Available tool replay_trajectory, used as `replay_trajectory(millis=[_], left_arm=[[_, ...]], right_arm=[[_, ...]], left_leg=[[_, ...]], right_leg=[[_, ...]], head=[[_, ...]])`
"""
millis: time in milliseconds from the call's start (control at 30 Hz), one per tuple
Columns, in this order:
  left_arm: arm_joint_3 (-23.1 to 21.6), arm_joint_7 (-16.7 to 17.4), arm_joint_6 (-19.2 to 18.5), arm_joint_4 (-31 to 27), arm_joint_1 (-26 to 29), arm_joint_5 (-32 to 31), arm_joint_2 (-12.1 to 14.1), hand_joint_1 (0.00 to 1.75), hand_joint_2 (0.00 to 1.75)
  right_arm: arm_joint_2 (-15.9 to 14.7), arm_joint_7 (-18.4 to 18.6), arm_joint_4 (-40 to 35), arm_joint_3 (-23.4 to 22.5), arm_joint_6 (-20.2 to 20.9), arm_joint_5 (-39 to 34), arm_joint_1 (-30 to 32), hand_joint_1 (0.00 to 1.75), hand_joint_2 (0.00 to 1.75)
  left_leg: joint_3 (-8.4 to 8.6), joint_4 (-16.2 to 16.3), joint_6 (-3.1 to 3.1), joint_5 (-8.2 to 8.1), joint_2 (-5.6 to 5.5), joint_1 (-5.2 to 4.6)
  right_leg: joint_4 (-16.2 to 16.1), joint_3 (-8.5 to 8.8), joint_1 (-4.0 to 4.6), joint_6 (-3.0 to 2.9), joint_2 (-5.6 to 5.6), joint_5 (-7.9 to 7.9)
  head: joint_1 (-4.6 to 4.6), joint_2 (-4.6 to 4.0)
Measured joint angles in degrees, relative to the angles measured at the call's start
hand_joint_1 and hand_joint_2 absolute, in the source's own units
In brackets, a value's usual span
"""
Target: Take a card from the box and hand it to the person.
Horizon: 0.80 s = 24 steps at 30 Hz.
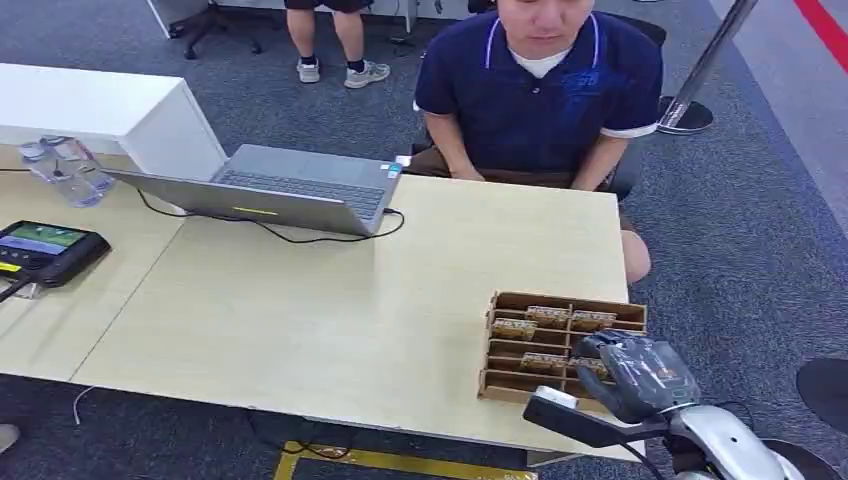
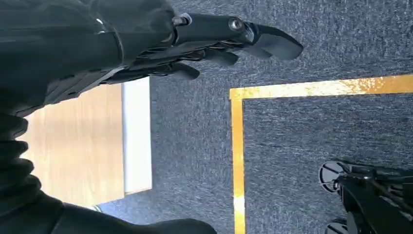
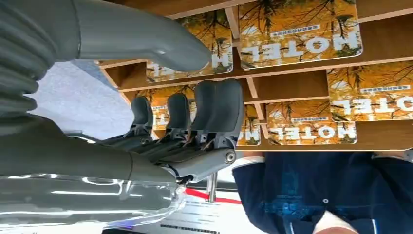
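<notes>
Grey-blue carpet surrounds a pale wooden table (image 1: 330,310) in an office space, and a person (image 1: 540,85) in a dark blue polo shirt sits at the table's far side, straight beyond the right hand (image 1: 630,372). That hand hovers over the near right part of a brown compartmented box (image 1: 520,300), which sits at the table's near right corner. In the right wrist view the right hand's dark fingers (image 3: 214,112) are curled partway toward the thick grey thumb (image 3: 146,46), with an open gap between them and nothing gripped; whether the fingertips touch the box I cannot tell. Cards (image 3: 299,29) printed with autumn trees and the word HOTEL lie in the box's compartments just in front of the fingers, one (image 3: 311,129) close beside the fingertips. From the head view the same cards (image 1: 513,328) appear as small tan patches and their print is unreadable.

Well to the left of the right hand, a grey laptop (image 1: 290,190) lies open on the table with a black cable (image 1: 300,238) trailing from it, and farther left sit a black device with a lit screen (image 1: 45,248) and clear plastic bottles (image 1: 62,170).

The left hand (image 2: 214,41) hangs beside the table edge over the carpet, its dark fingers stretched out, slightly apart and holding nothing. A yellow floor line (image 2: 237,146) runs across the carpet beneath it.
</notes>
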Motion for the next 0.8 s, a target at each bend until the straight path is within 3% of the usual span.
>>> replay_trajectory(millis=[800], left_arm=[[0.0, 0.0, 0.0, 0.0, 0.0, -0.2, 0.0, 0.0, 1.75]], right_arm=[[-0.5, 0.4, 0.5, 0.0, -0.4, 0.0, 0.6, 0.99, 1.75]], left_leg=[[0.0, 0.0, 0.0, 0.0, 0.0, 0.0]], right_leg=[[0.0, 0.0, 0.0, 0.0, 0.0, 0.0]], head=[[0.0, 0.0]])
